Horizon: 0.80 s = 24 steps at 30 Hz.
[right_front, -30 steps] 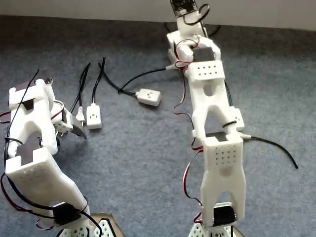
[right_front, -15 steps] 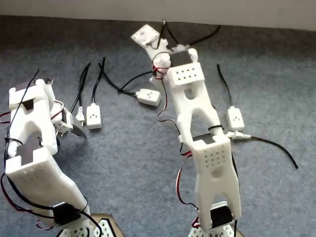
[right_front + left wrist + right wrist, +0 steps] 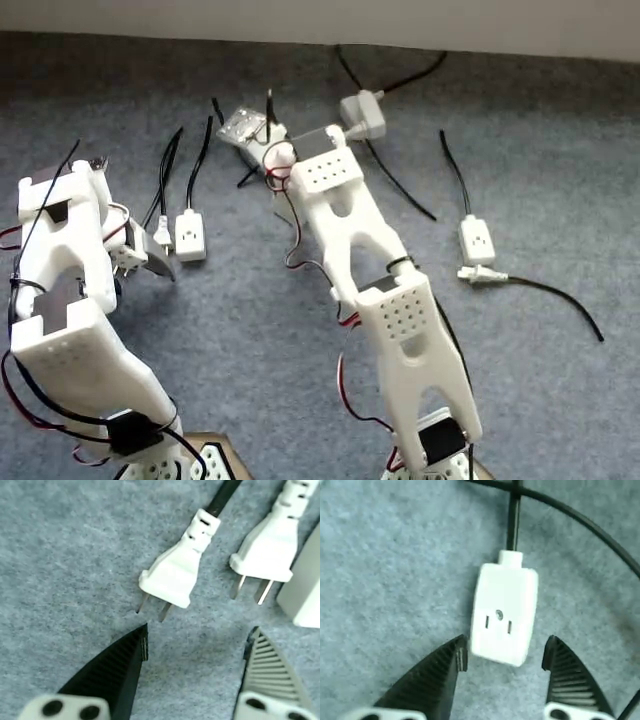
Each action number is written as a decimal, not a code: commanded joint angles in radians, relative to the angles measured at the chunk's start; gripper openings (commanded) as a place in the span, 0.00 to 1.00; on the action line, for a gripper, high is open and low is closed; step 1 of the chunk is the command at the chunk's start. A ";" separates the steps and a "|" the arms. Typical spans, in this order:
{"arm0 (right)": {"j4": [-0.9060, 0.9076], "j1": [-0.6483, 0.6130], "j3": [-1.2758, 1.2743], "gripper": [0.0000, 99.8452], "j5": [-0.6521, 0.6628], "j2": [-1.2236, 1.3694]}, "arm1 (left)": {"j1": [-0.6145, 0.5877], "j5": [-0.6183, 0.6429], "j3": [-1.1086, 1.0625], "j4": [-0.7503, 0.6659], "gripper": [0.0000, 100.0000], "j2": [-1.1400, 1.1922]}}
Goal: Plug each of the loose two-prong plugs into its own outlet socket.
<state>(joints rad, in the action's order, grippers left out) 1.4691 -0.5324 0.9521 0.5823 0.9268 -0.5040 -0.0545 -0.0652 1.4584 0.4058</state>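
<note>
R claw is hovering, jaws apart, straddling the near end of the socket block on the carpet. The block's long axis is running straight away from it, cord at far end. L claw, also apart, is sitting just short of the nearer plug, prongs facing it.

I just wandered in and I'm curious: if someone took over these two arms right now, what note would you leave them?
Left gripper: jaws open, low over the carpet, facing the first plug and second plug, which lie beside the first socket.
Right gripper: jaws open on either side of the second socket, not closed on it.
Third socket and third plug lie close but unjoined on the right arm's side.
White piece at the far edge: cannot tell what.
Done: none of these joined. Left: all three.
</note>
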 commanded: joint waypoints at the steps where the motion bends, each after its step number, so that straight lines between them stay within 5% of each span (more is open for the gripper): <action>1: 0.044 -0.013 0.044 0.24 0.012 -0.025 | 0.015 0.006 0.002 -0.009 0.31 -0.008; 11: -0.068 -0.016 0.035 0.24 0.003 -0.005 | 0.018 0.008 0.001 -0.009 0.31 -0.007; 24: -0.036 -0.015 0.045 0.08 0.002 0.094 | 0.015 0.006 0.001 -0.008 0.31 -0.007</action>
<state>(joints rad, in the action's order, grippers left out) 1.3740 -0.5478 0.9950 0.5823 1.0510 -0.5040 -0.0545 -0.0683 1.4584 0.4058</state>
